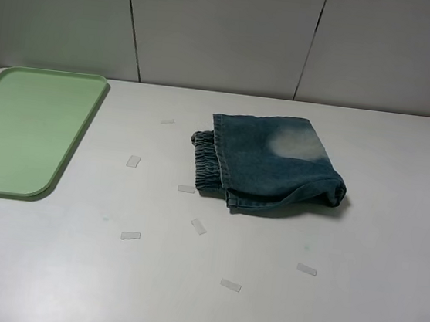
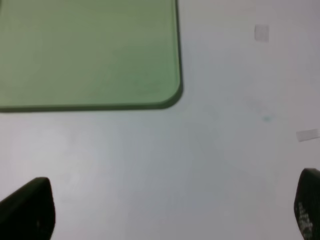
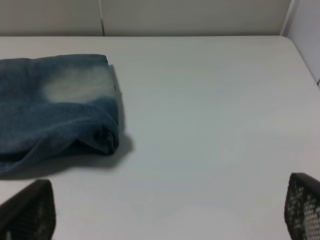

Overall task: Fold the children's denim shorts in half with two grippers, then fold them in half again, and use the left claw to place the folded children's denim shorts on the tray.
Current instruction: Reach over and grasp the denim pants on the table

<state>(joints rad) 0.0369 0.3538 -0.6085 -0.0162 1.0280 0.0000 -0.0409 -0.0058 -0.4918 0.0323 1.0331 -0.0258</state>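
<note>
Over on the far left sits the tray (image 1: pixel 24 131), pale green, low rim, nothing on it, its rounded near corner poking out toward the middle of the white counter (image 1: pixel 354 301). The left wrist view looks down on that same corner, and the left end effector (image 2: pixel 165 210) hangs above bare counter just beside it, its two black fingertips (image 2: pixel 27 210) spread right to the edges of the picture, gripping nothing.

Moving right, a scatter of small pale tape strips (image 1: pixel 133 161) dots the counter between the tray and the cloth; the picture is too soft to say more about them.

Then the children's denim shorts (image 1: pixel 272 167), folded into a compact bundle at the centre, a little right of the middle and well apart from the tray. The gathered waistband peeks out on the left edge, a faded pale patch shows on top, and the fold bulges on the right with a shadow beneath.

Furthest right, the right end effector (image 3: pixel 165 210) hovers over open counter near the shorts' folded edge, mesh-textured fingertips (image 3: pixel 302 205) wide apart, not touching the denim.
</note>
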